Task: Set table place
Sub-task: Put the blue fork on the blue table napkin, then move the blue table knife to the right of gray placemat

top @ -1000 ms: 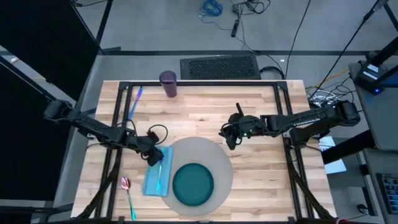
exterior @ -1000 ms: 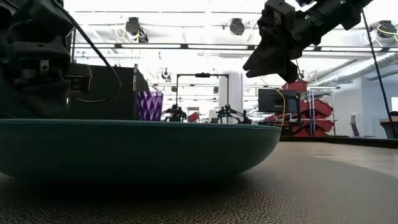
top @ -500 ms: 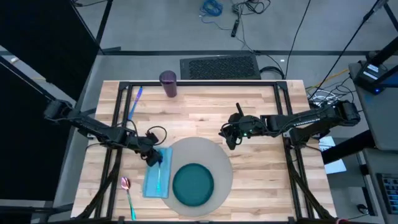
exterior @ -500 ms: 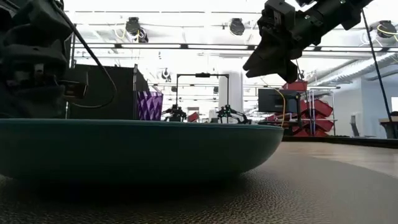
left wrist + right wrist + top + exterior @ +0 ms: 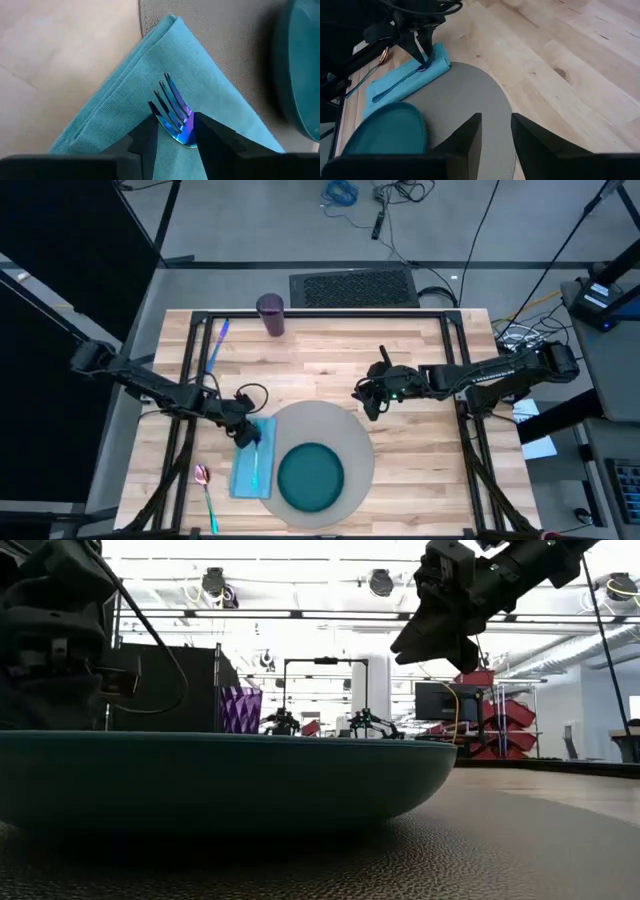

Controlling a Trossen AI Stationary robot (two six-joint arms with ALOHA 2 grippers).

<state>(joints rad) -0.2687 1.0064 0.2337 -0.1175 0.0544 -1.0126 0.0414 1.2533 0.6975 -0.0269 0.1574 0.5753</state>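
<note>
We see one pale wood desk (image 5: 330,360) with a black frame, and on it one of each piece of the place setting. One round grey mat (image 5: 352,438) lies at the middle of the near edge. One teal plate (image 5: 310,476) sits on the mat's near-left part. One light blue napkin (image 5: 243,475), folded into a long rectangle, lies along the mat's left side, partly on it. One iridescent blue fork (image 5: 174,111) lies lengthwise on the napkin, tines toward the far edge.

The left gripper (image 5: 175,134) is down on the napkin's far end, its fingers (image 5: 147,140) close on either side of the fork's head; we cannot tell whether they pinch it or have let go.

One spoon (image 5: 206,492) with a pink bowl and green handle lies near the near-left corner. One blue knife (image 5: 216,342) lies near the far-left corner, and one purple cup (image 5: 270,315) stands at the far edge beside it.

The right gripper (image 5: 366,402) hangs above the desk just beyond the mat's far-right rim, fingers (image 5: 467,142) parted and holding nothing.
</note>
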